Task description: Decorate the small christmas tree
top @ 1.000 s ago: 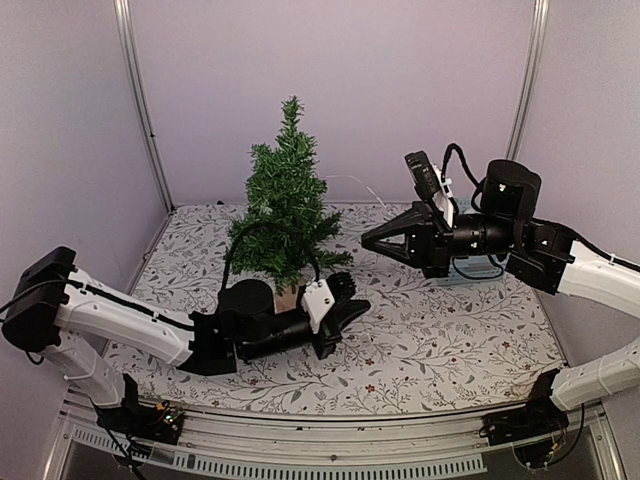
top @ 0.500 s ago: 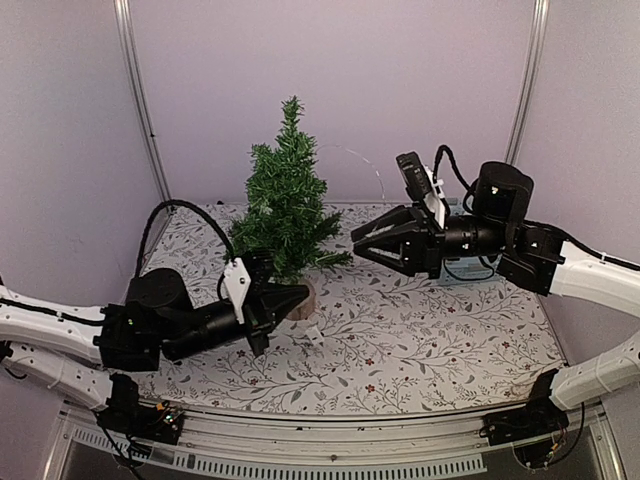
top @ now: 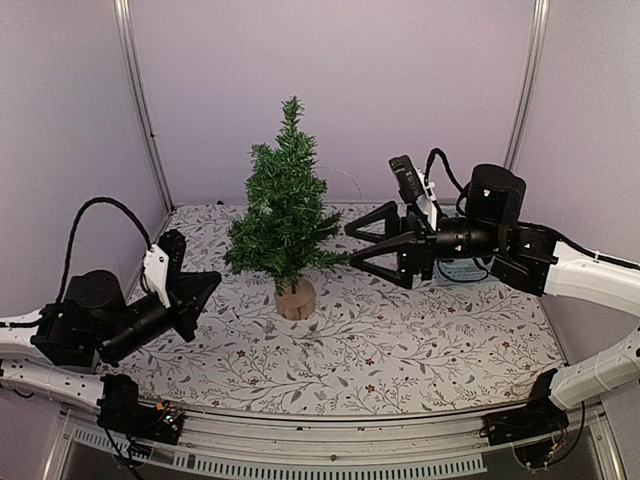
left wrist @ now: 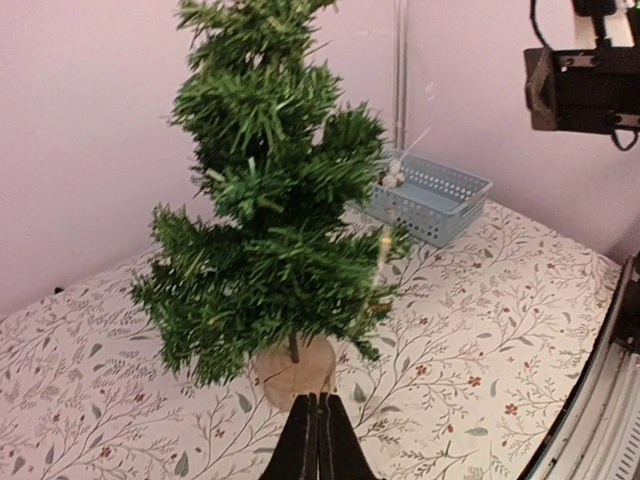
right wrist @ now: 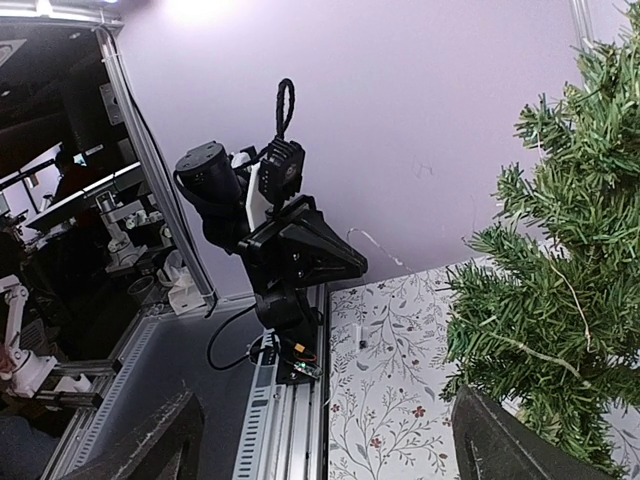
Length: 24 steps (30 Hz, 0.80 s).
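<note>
The small christmas tree (top: 284, 212) stands upright on its pale wooden stump (top: 295, 299) at mid-table. A thin pale strand (left wrist: 383, 252) hangs down its right side and trails off behind it (top: 349, 175). My right gripper (top: 351, 246) is open just right of the lower branches, with nothing between its fingers. In the right wrist view the fingers (right wrist: 150, 442) stand wide apart and the tree (right wrist: 545, 320) fills the right side. My left gripper (top: 207, 288) is shut and empty, low at the left, well away from the tree. Its tips (left wrist: 320, 402) point at the stump (left wrist: 292, 368).
A blue slatted basket (left wrist: 432, 196) sits at the back right, partly hidden behind the right arm (top: 461, 271). A small white piece (right wrist: 359, 337) lies on the patterned table near the front edge. Lilac walls close in the sides and the back.
My left arm drew back from the stump to the far left, staying shut. My right gripper went from shut to wide open and moved a little closer to the tree.
</note>
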Each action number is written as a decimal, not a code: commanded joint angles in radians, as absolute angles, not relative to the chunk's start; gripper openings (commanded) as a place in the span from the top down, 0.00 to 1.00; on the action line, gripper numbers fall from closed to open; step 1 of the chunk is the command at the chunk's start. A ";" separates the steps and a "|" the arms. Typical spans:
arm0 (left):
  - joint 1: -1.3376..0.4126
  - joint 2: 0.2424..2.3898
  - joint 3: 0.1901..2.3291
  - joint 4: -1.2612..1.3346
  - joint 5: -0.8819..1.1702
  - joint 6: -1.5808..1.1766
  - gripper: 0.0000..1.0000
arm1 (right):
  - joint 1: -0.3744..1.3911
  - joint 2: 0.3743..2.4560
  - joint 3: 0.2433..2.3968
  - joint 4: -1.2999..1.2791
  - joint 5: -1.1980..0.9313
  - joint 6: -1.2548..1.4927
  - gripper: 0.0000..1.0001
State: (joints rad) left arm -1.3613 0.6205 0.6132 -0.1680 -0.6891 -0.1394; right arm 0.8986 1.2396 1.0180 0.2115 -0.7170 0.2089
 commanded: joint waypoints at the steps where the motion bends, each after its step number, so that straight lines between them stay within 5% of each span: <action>1: -1.350 0.591 0.671 -0.421 -0.864 -0.309 1.00 | 0.905 1.232 1.004 0.211 -0.659 0.199 0.09; 9: -1.147 0.632 0.814 -0.535 -0.875 -0.445 1.00 | 0.905 1.218 0.993 0.186 -0.610 0.182 0.11; 24: -0.621 0.919 0.963 -0.303 -0.476 -0.320 1.00 | 0.889 1.194 0.981 0.161 -0.570 0.167 0.18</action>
